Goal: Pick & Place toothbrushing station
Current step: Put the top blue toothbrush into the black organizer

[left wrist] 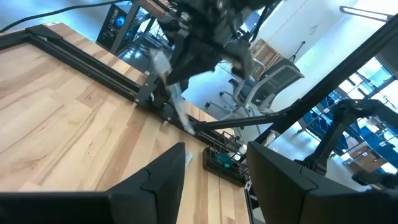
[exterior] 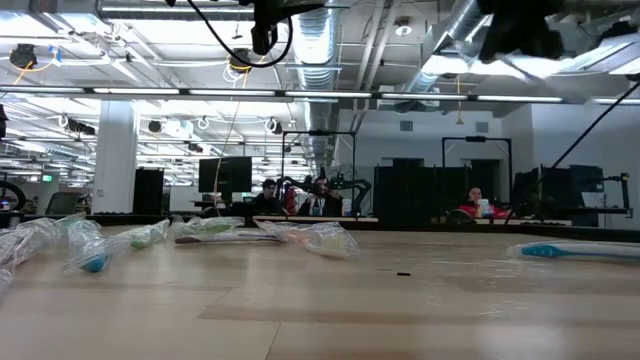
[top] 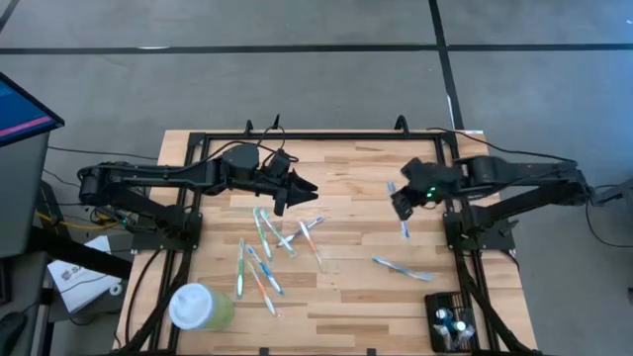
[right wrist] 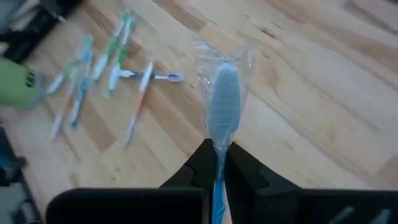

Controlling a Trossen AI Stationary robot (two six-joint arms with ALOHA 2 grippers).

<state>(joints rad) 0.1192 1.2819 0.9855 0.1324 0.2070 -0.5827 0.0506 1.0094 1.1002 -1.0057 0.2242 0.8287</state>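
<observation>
While the right gripper (right wrist: 219, 163) was raised above the right part of the wooden table (top: 346, 307), its two dark fingers were closed tightly on a wrapped blue toothbrush (right wrist: 222, 109). The handle was pinched between the fingers, and the brush head, inside a clear plastic wrapper, pointed away from the wrist. In the high view this toothbrush (top: 403, 220) hung from the right gripper (top: 404, 203) over the boards.

The left gripper (top: 299, 188) was over the far middle of the table, near the black frame. Its fingers (left wrist: 158, 177) stood partly apart and nothing was between them.

The toothbrushing station (top: 451, 319), a small black holder with a slotted top, stood at the near right corner of the table, well apart from both grippers. A few small things were standing in its slots, but I could not tell what they were. In the left wrist view it (left wrist: 225, 163) was seen beyond the left fingers, beside the frame rail.

Several wrapped toothbrushes (top: 262, 252) lay scattered on the left half of the table. One more wrapped toothbrush (top: 402, 267) lay alone on the right side, between the right gripper and the station. A pale green cup with a white lid (top: 199, 307) stood at the near left corner.
</observation>
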